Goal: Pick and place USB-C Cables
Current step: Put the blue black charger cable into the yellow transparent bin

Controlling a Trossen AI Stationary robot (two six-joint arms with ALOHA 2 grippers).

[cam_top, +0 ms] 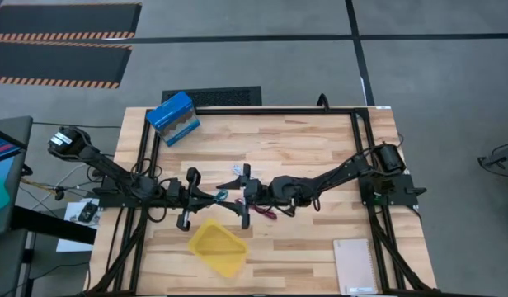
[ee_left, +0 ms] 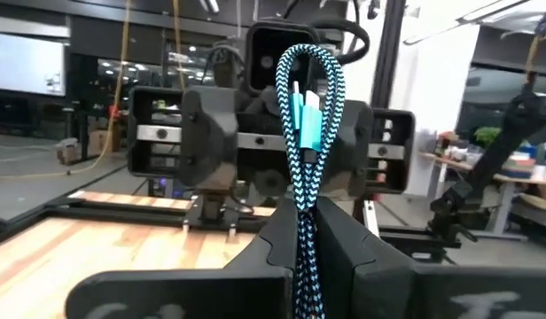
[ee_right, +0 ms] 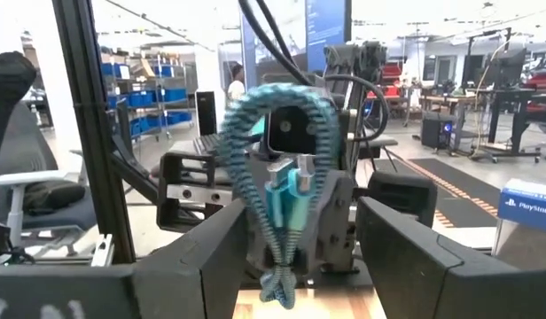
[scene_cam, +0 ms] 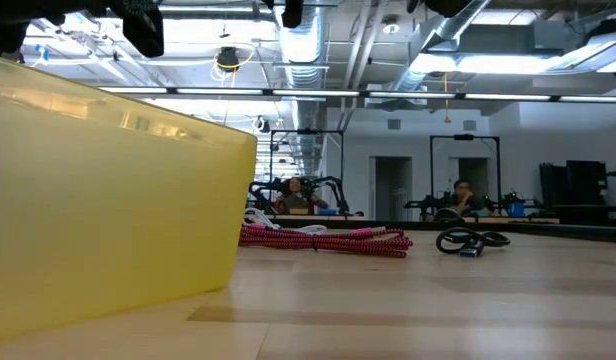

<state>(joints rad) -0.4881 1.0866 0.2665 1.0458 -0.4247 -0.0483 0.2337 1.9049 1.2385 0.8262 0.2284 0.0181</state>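
Teal-green braided cable [ee_left: 307, 151] hangs folded in a loop between the two arms, over the middle of the wooden table [cam_top: 303, 148]. The left gripper [ee_left: 310, 252] is clamped on the cable's lower strands, loop and plugs standing up above its fingers. Facing it, the right gripper [ee_right: 282, 257] has its fingers spread wide on either side of the same cable, not touching it. On the table, the magenta-red cable [scene_cam: 323, 239] lies in a loose pile, the black cable [scene_cam: 471, 240] coiled just beside it, and the white-blue cable [cam_top: 235, 171] sits near the grippers. Close to the low camera looms the yellow tray [scene_cam: 108, 190], and the blue box [cam_top: 173, 118] rests at a far corner.
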